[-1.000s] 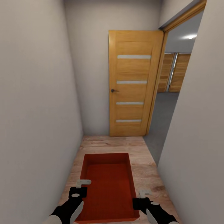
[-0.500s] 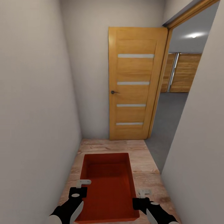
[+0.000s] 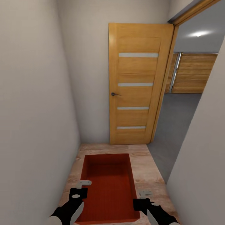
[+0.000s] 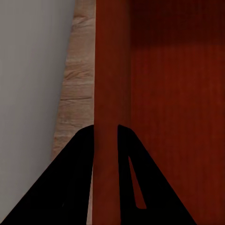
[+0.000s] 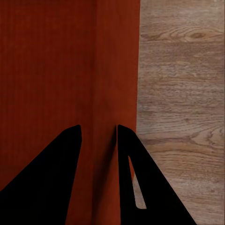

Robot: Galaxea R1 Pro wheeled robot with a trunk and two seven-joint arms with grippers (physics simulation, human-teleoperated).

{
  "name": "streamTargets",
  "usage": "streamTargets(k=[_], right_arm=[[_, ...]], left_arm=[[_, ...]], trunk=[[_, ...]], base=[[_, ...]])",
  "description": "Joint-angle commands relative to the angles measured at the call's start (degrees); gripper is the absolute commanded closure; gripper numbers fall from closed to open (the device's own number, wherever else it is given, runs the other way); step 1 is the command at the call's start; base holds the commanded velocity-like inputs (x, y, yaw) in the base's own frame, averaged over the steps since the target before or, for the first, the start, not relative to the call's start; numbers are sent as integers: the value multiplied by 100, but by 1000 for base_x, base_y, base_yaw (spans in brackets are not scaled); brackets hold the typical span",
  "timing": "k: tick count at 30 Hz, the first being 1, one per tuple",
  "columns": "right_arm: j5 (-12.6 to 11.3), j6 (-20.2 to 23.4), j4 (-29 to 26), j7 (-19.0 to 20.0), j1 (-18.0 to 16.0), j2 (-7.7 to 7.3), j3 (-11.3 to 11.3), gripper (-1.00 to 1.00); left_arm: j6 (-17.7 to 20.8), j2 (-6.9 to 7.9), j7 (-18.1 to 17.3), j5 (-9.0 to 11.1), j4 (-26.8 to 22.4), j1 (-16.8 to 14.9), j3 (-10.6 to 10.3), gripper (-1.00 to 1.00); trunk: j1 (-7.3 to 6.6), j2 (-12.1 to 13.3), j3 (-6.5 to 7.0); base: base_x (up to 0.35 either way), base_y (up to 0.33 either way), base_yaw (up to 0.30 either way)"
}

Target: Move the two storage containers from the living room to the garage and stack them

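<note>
Between the two arms, over light wood planks, the shallow orange-red ribbed bin (image 3: 107,187) rides level, left gripper (image 4: 105,136) and right gripper (image 5: 97,136) each clenched on a side wall. Since a second ago the slatted wooden door (image 3: 136,87) looms larger and more grey concrete floor (image 3: 175,122) shows: the garage is near.

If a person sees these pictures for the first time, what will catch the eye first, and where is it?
First comes the orange-red storage container, low in the head view, carried over the wood-plank floor with the left claw and right claw each clamped on a side wall. Next is the open wooden door straight ahead, with the grey garage floor visible to its right.
</note>
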Motion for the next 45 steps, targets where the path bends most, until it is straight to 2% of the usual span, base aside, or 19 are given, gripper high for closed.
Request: streamTargets(k=[1,45], right_arm=[[-15,-151,-248,36,-4,-2,-13,100],[-15,-151,-248,37,-4,-2,-13,100]], left_arm=[[33,9,55,187,11,1,-132,100],[33,35,55,187,10,1,-135,100]], trunk=[[4,-4,-8],[4,-4,-8]], base=[[341,0,0],[341,0,0]])
